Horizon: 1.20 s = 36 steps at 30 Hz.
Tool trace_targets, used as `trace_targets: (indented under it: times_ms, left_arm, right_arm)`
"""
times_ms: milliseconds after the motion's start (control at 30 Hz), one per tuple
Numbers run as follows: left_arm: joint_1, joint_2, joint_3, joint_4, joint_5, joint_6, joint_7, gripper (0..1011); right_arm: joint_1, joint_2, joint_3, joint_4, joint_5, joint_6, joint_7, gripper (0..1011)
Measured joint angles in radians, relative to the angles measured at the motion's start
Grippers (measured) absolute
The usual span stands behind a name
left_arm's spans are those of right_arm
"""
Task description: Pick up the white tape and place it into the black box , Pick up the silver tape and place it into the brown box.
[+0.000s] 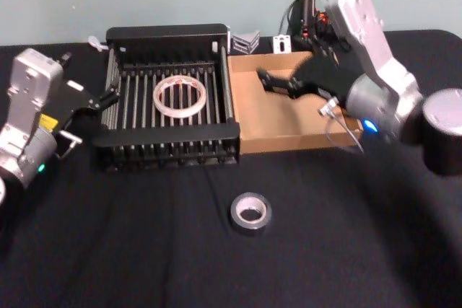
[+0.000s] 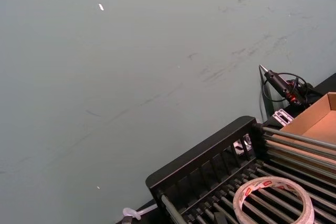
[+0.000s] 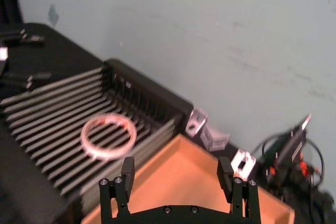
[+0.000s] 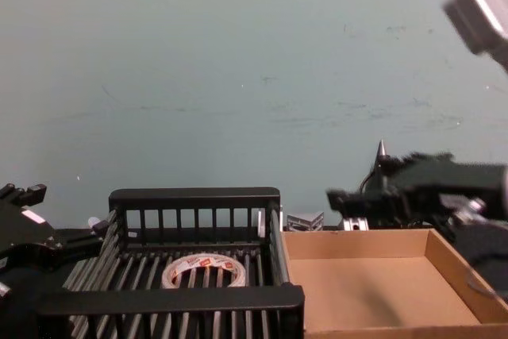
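Note:
The white tape (image 1: pixel 180 97) (image 2: pixel 273 198) (image 3: pixel 108 137) (image 4: pixel 204 270) lies flat on the slatted floor of the black box (image 1: pixel 167 134) (image 4: pixel 171 299). On the black tablecloth in front of both boxes, the silver tape (image 1: pixel 250 211) lies alone. The brown box (image 1: pixel 285 131) (image 3: pixel 184 174) (image 4: pixel 373 291) has nothing in it. Above its back left part hangs my right gripper (image 1: pixel 266 81) (image 3: pixel 176 174) (image 4: pixel 337 200), open and holding nothing. My left gripper (image 1: pixel 107 97) (image 4: pixel 48 224) sits just outside the black box's left wall, open.
A pointed tool with cables (image 1: pixel 307 5) (image 4: pixel 381 156) and small grey brackets (image 1: pixel 245 41) stand behind the boxes, near the wall. The black table (image 1: pixel 144 250) has free room at the front around the silver tape.

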Motion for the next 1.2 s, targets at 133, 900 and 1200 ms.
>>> trace_targets:
  times_ms: [133,900,1200]
  left_arm:
    - [0.000,0.000,0.000,0.000,0.000,0.000,0.000,1002]
    - [0.000,0.000,0.000,0.000,0.000,0.000,0.000,1001]
    - [0.000,0.000,0.000,0.000,0.000,0.000,0.000,1001]
  right_arm:
    - [-0.088,0.057,0.018,-0.086,0.023,0.020,0.007,1000]
    - [-0.257,0.174,-0.060,-0.217,0.048,0.080,0.055,1000]
    - [-0.244,0.172,-0.100,-0.201,0.032,0.094,0.065,1000]
